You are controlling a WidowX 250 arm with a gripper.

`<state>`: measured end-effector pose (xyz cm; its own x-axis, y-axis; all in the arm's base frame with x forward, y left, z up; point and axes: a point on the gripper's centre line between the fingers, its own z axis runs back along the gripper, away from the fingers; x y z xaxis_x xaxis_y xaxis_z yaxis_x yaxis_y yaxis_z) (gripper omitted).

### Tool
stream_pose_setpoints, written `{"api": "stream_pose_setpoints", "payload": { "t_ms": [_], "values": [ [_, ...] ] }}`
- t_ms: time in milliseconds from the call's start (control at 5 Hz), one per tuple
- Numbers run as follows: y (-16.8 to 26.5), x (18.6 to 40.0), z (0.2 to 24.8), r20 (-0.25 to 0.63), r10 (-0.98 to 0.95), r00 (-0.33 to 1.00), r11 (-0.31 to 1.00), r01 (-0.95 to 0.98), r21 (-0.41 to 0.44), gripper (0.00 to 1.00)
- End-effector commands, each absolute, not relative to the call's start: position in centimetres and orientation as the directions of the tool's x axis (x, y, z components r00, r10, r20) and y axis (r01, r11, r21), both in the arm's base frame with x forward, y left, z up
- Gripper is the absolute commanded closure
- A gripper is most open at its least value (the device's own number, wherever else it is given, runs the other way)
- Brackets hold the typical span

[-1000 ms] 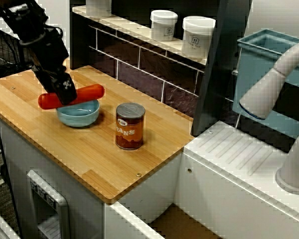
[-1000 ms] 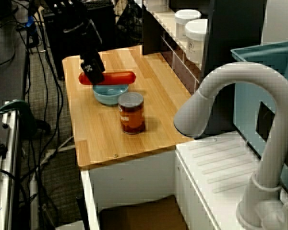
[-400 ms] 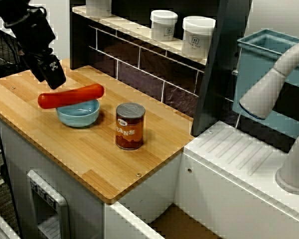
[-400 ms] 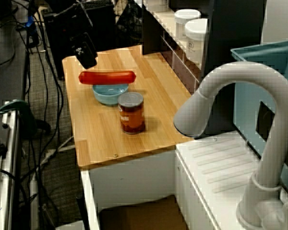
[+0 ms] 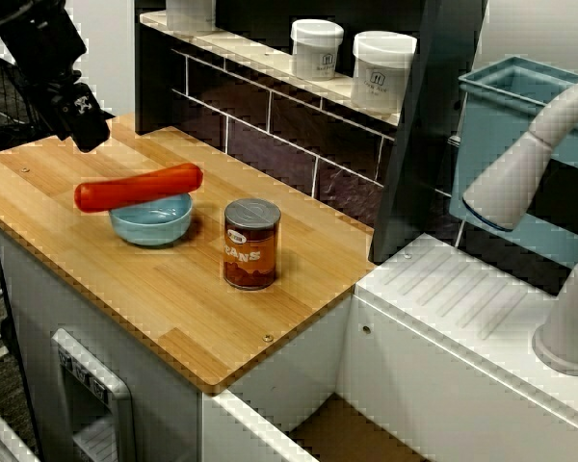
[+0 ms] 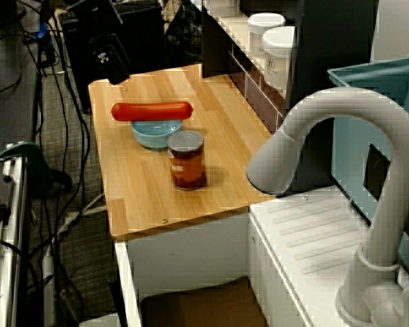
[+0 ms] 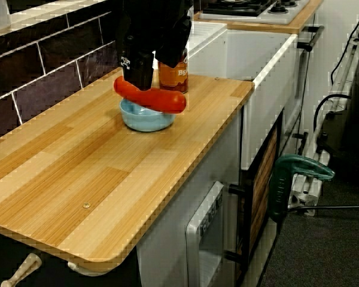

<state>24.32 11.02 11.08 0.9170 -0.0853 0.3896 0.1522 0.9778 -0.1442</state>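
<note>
Hovering with jaws over bench (image 5: 183, 298) corner, holding nothing; unable telling how open. Seeing red sausage (image 5: 138, 186) balancing across blue bowl (image 5: 152, 223), near can (image 5: 251, 245). Judging it light, smooth, rolling easily; gripping mid-length seeming safest.

I read the red sausage (image 5: 138, 186) as smooth, faintly glossy plastic; the blue bowl (image 5: 152, 223) under it is smooth with a soft sheen; at its four o'clock the beans can (image 5: 251, 252) has a dull metal lid and a shiny printed label; the countertop (image 5: 183, 308) is satin wood strips; the gripper (image 5: 87, 133) looks matt black; the wall tiles (image 5: 270, 130) at twelve o'clock are dark and glossy.
</note>
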Motion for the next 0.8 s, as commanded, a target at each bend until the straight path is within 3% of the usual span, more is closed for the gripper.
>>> {"api": "stream_pose_setpoints", "payload": {
  "t_ms": [0,600],
  "values": [
    [12.5,23.8,12.7,0.428,-0.098,0.898,0.982,0.157,-0.105,0.0],
    [13.8,24.2,12.9,0.446,-0.158,0.881,0.969,0.226,-0.102,0.0]
  ]
}}
